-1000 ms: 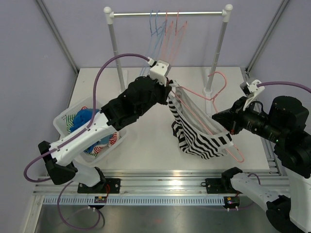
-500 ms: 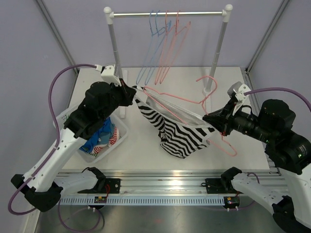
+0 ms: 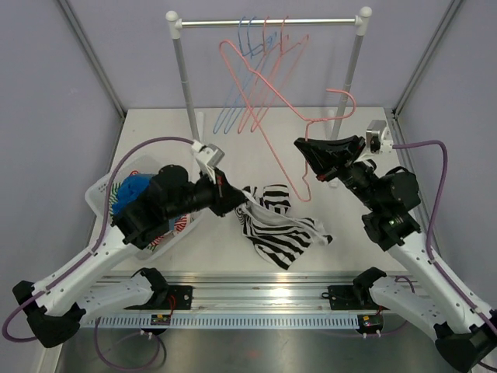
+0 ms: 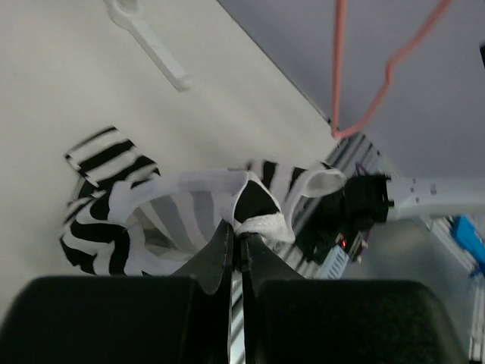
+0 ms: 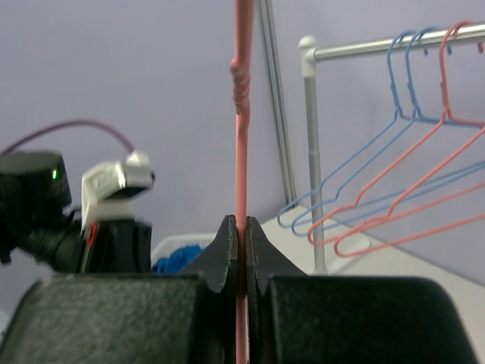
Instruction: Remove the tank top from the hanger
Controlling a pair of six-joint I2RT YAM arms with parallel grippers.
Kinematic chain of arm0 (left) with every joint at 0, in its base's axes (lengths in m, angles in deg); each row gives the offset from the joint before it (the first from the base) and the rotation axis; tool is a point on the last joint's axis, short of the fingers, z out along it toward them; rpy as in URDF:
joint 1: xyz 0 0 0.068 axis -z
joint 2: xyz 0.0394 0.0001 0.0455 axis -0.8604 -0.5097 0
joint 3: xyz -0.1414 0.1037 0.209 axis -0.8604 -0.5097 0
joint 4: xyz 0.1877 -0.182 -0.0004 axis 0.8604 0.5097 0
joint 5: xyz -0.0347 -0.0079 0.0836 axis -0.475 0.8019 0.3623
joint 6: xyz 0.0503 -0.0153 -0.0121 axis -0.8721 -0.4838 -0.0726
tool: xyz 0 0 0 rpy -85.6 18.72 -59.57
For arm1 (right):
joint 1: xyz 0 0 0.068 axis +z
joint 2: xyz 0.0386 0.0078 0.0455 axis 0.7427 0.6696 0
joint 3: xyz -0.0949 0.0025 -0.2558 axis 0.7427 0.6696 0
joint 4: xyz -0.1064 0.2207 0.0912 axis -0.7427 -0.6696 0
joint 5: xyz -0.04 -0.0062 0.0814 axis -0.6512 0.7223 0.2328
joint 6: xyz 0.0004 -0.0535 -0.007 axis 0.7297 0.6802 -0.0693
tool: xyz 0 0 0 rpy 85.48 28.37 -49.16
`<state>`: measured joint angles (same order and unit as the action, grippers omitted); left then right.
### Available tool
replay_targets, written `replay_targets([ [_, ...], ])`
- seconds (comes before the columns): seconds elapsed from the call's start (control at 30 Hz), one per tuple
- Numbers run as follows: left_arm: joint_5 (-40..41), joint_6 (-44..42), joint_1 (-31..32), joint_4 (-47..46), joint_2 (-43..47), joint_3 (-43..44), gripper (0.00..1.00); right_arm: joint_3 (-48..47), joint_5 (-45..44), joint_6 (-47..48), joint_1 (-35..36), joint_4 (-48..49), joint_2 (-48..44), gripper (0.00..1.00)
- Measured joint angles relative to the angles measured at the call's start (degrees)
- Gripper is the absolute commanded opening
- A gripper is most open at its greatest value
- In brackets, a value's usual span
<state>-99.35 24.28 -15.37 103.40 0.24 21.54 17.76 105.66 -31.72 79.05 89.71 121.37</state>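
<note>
Black-and-white striped tank top (image 3: 276, 225): mid-frame on surface (image 3: 147, 132), pinched by left tool (image 4: 236, 235). Pink wire hanger (image 5: 241, 136): bare, pinched by right tool (image 5: 240, 227); removal apparently complete.

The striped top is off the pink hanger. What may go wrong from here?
1. The left gripper pinches only a thin hem of the tank top; it may slip when lifted.
2. The pink hanger in the right gripper is raised near the rack hangers and might catch on them.
</note>
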Motion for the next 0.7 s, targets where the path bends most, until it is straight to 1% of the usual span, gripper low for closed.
replay_targets([
  [0.03, 0.0, -0.3, 1.6, 0.1, 0.0, -1.0, 0.0, 0.7, -1.0, -0.5, 0.0, 4.0, 1.3, 0.0],
  [0.1, 0.8, -0.7, 4.8, 1.0, -0.2, -3.1, 0.0, 0.9, -3.5, -0.5, 0.0, 7.3, 2.6, 0.0],
  [0.17, 3.1, -0.9, 6.1, 3.0, -0.5, -4.3, 0.12, 0.2, -8.2, 1.0, 0.0, 6.2, 1.9, 0.0],
  [0.2, 4.8, -1.0, 6.3, 4.3, -0.5, -4.7, 0.16, -1.7, -11.5, 1.9, 0.0, 2.6, 1.3, 0.0],
  [0.27, 7.6, -1.3, 6.3, 6.8, -0.6, -5.0, 0.37, -8.5, -19.6, 4.2, 0.0, -7.1, 1.0, 0.0],
  [0.3, 9.0, -1.5, 6.3, 7.8, -0.5, -5.0, 0.51, -11.7, -22.6, 5.1, 0.0, -10.8, 1.2, 0.0],
  [0.33, 10.3, -2.1, 6.3, 8.5, -0.4, -4.9, 0.57, -15.5, -26.4, 6.3, 0.0, -14.8, 1.4, 0.0],
  [0.37, 11.6, -2.1, 6.3, 9.8, -0.3, -4.8, 0.66, -18.8, -29.8, 7.4, 0.0, -18.3, 1.7, 0.0],
  [0.4, 13.1, -2.3, 6.3, 11.1, -0.3, -4.4, 0.71, -21.2, -32.6, 8.4, 0.0, -21.5, 1.9, 0.0],
  [0.43, 14.7, -2.6, 6.3, 12.8, -0.3, -3.8, 0.8, -23.1, -35.1, 9.2, 0.0, -24.3, 1.8, 0.0],
  [0.47, 16.3, -3.0, 6.3, 14.9, -0.3, -2.8, 0.94, -24.5, -37.3, 9.9, 0.0, -27.0, 1.8, 0.0],
  [0.5, 18.0, -3.5, 6.3, 17.2, -0.3, -1.4, 0.99, -25.4, -39.2, 10.4, 0.0, -29.6, 2.0, 0.0],
  [0.6, 24.1, -4.1, 6.3, 24.4, -0.2, 3.7, 0.99, -28.2, -44.3, 11.2, 0.0, -38.0, 4.3, 0.0],
  [0.67, 29.0, -4.9, 6.3, 27.8, 0.9, 5.9, 0.99, -30.8, -46.2, 11.4, 0.0, -43.8, 7.9, 0.0],
  [0.7, 30.2, -5.2, 6.3, 28.4, 1.6, 6.0, 0.99, -32.3, -46.9, 11.4, 0.0, -46.5, 10.2, 0.0],
])
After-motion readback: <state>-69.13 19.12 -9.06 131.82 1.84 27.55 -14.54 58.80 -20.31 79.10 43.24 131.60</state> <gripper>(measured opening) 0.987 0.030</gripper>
